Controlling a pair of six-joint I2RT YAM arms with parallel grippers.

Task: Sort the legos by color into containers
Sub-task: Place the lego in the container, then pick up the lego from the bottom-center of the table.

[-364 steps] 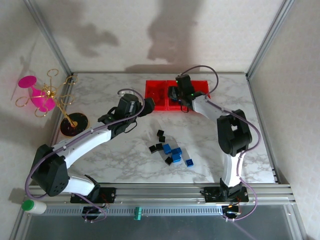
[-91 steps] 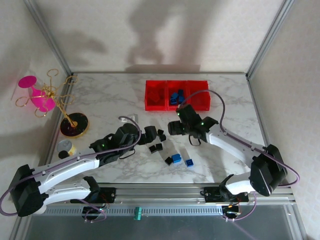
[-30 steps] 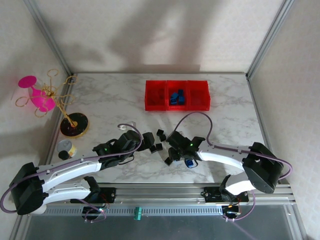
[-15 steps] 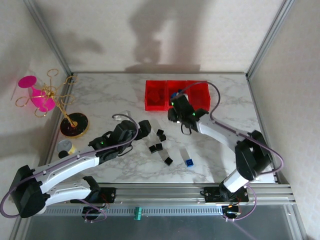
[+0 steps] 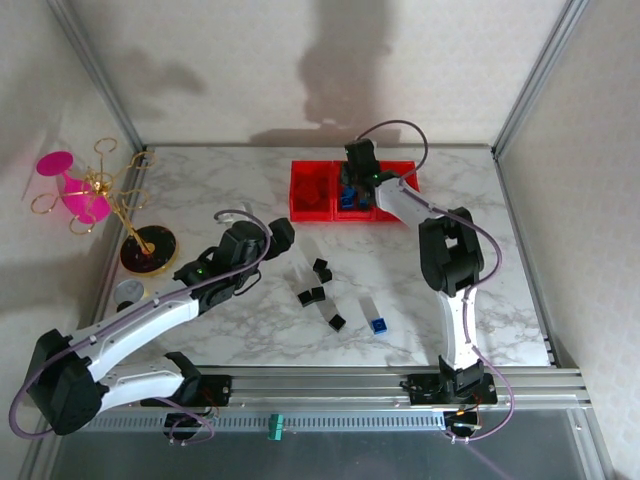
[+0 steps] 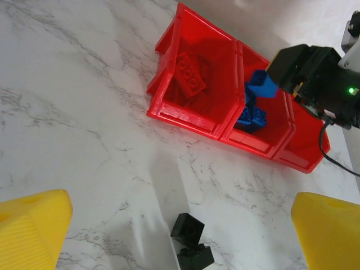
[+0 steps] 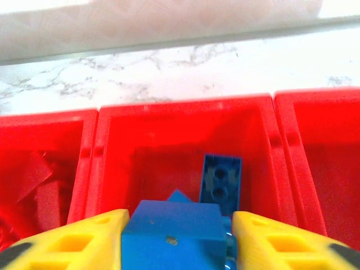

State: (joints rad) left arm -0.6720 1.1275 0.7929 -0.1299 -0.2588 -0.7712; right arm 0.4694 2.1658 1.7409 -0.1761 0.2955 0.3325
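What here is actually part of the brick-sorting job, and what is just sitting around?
Part of the job: red bins; blue brick in the right gripper; red bricks in the left bin; blue bricks in the middle bin; black bricks and one loose blue brick on the table.
Lying about: gold wire rack; its black disc base; pink glass; small round object.

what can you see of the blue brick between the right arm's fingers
The blue brick is small, glossy plastic, smooth face toward the wrist camera with a tiny pale speck. It sits between the yellow right fingers, hanging over the middle bin, above other blue bricks lying inside.
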